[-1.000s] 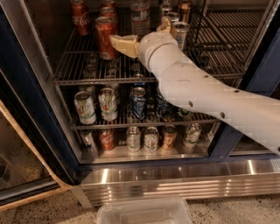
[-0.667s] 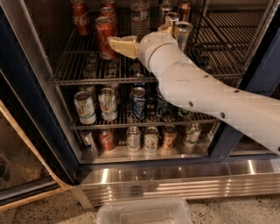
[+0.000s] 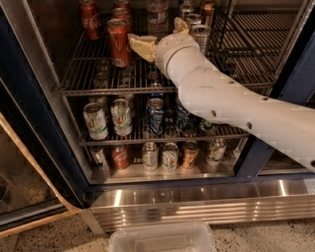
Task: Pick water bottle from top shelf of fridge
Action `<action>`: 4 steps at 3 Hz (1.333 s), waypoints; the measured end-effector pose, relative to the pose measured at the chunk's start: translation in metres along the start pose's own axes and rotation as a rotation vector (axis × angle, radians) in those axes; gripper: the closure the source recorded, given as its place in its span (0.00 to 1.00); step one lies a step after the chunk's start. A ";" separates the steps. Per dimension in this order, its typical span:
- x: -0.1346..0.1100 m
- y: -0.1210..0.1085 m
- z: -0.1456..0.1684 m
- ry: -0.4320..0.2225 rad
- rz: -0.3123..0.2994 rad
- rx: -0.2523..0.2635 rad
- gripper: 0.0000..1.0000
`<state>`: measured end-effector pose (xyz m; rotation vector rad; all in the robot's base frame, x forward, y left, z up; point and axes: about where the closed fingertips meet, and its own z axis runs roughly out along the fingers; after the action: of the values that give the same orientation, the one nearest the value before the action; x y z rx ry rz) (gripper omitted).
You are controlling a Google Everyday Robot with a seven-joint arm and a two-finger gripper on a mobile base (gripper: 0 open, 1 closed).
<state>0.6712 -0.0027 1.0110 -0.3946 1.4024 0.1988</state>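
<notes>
Gripper (image 3: 155,30) has stayed nearly in place over the top shelf (image 3: 93,81) — fingers spread apart, holding nothing, likely so they can straddle the water bottle (image 3: 156,14) standing just beyond and between them — red cola can (image 3: 119,42) close at its left.

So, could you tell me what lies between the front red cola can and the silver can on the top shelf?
The gripper sits there, open, close to the water bottle, as the camera view shows.
</notes>
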 end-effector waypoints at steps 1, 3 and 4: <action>-0.001 -0.001 0.006 -0.003 -0.007 0.014 0.26; 0.004 -0.012 0.021 0.010 -0.017 0.123 0.31; 0.007 -0.018 0.024 0.013 -0.017 0.167 0.30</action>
<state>0.7006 -0.0106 1.0098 -0.2700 1.4164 0.0642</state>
